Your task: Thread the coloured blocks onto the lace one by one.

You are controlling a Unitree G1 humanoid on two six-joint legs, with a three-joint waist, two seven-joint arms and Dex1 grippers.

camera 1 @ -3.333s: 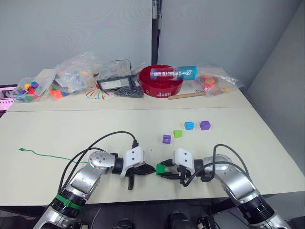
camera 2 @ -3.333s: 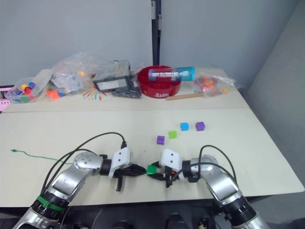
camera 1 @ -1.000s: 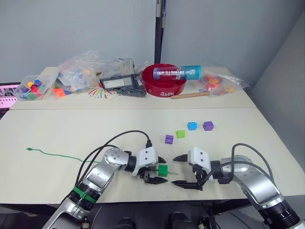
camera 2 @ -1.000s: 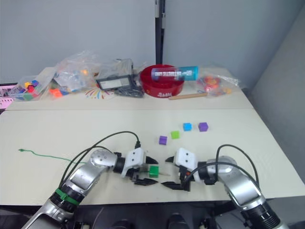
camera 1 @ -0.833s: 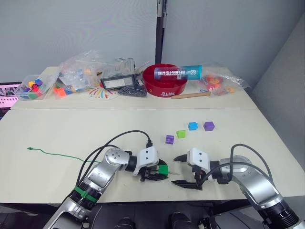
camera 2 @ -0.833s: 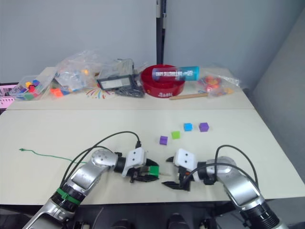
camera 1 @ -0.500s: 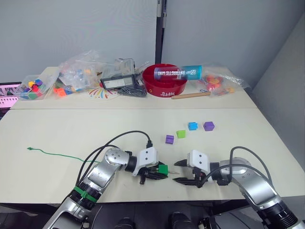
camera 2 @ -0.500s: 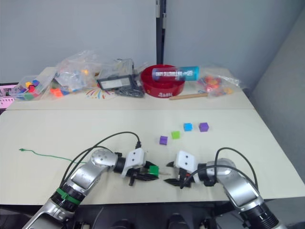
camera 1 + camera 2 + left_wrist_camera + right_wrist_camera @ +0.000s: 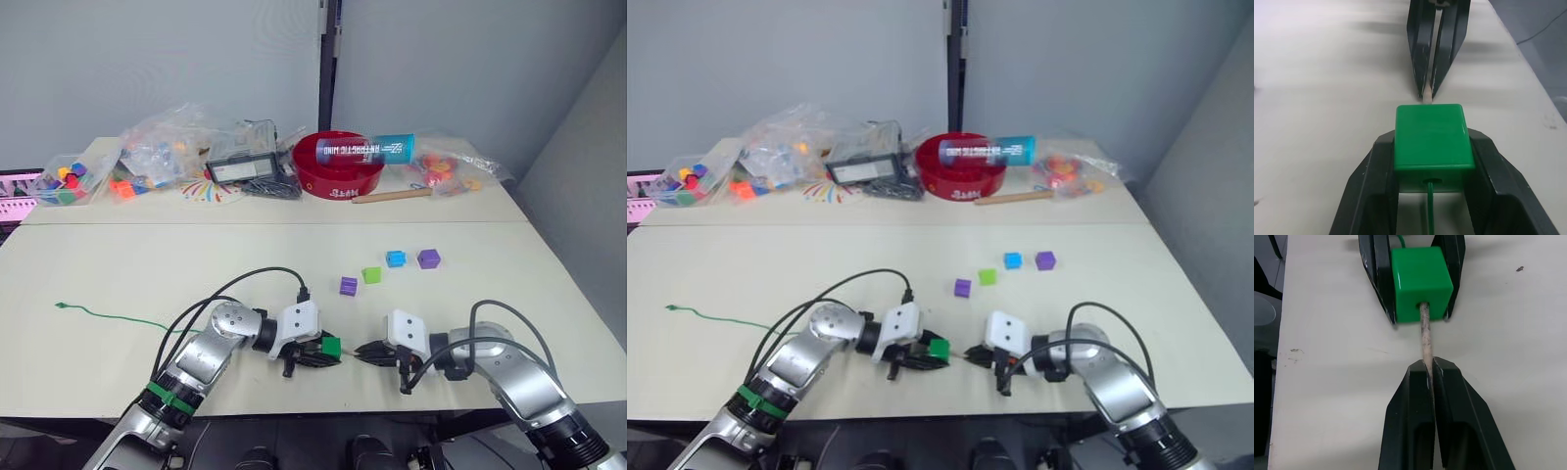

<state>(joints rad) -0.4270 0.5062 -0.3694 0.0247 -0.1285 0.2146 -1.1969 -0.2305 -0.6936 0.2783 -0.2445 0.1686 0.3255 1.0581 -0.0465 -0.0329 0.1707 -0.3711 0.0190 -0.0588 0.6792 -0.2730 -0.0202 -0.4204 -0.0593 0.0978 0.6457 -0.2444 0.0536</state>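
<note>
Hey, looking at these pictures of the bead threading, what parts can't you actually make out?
- The lace between the table and the dark green block: in the eye views the left arm and its black cable cover it.
- The lace's stiff tip past the grip: the right pincer shuts over it in the right wrist view.
- Contents of the clear bags at the table's far edge: too small in the eye views.
</note>
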